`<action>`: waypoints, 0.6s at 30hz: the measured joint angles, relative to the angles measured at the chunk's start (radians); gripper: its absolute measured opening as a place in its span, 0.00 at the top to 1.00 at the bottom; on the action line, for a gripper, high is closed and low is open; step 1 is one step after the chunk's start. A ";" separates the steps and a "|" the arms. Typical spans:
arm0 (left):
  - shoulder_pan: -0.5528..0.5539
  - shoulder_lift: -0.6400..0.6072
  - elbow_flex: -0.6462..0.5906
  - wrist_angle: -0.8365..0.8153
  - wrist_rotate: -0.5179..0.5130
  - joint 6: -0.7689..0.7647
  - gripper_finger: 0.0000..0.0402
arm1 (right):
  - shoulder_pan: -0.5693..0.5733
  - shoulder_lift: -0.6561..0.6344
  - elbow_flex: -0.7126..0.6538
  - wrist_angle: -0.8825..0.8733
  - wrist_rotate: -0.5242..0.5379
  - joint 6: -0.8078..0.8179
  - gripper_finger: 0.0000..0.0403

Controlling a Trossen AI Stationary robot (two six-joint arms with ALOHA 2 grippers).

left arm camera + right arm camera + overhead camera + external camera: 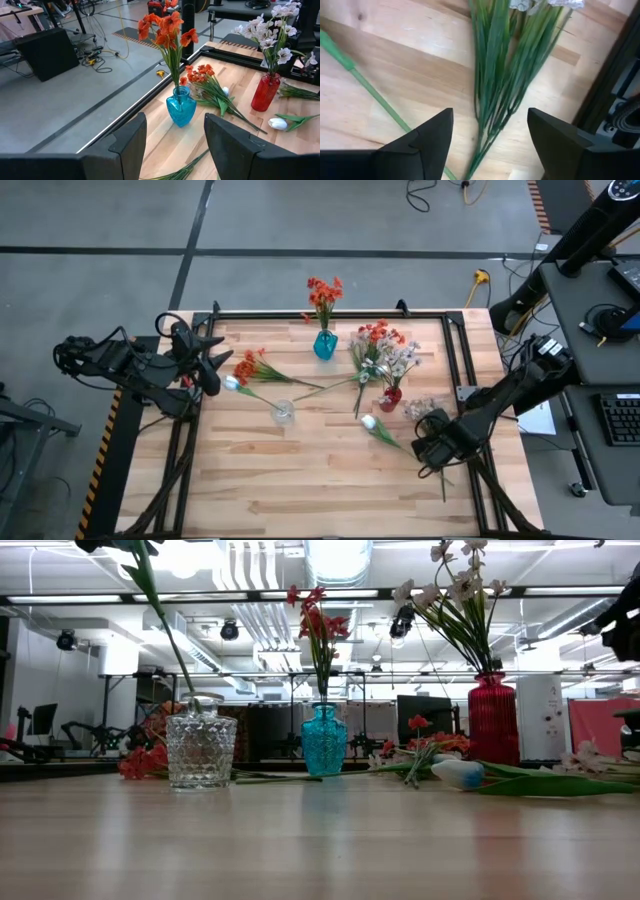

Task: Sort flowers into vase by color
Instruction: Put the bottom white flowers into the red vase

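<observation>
Artificial flowers on long green stems are spread over the pale wooden tabletop. Orange-red blossom sprays stand upright in a small turquoise glass vase near the far edge. Pale pink-white small-blossom sprays stand in a red glass vase, with a loose orange-red cluster lying just beside it. Another orange-red bunch lies flat near the left side, and a clear cut-glass vase holds one thin stem. A white tulip-like bud lies on the tabletop between the red vase and the right gripper.

The right gripper hangs low over a loose bundle of green stems; its jaws stand wide apart, gripping nothing, the stems lying between them. The left gripper waits at the left edge, jaws well open and empty.
</observation>
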 joint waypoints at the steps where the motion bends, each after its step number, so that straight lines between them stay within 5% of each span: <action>1: 0.000 0.000 0.000 0.000 0.000 0.000 0.55 | 0.008 -0.007 -0.005 0.001 -0.002 0.015 0.37; 12: 0.000 0.000 0.000 0.000 0.000 0.000 0.55 | 0.027 0.012 -0.153 0.232 -0.005 0.059 0.34; 18: 0.000 -0.001 0.000 0.000 0.000 0.000 0.55 | 0.027 0.007 -0.187 0.283 -0.005 0.092 0.41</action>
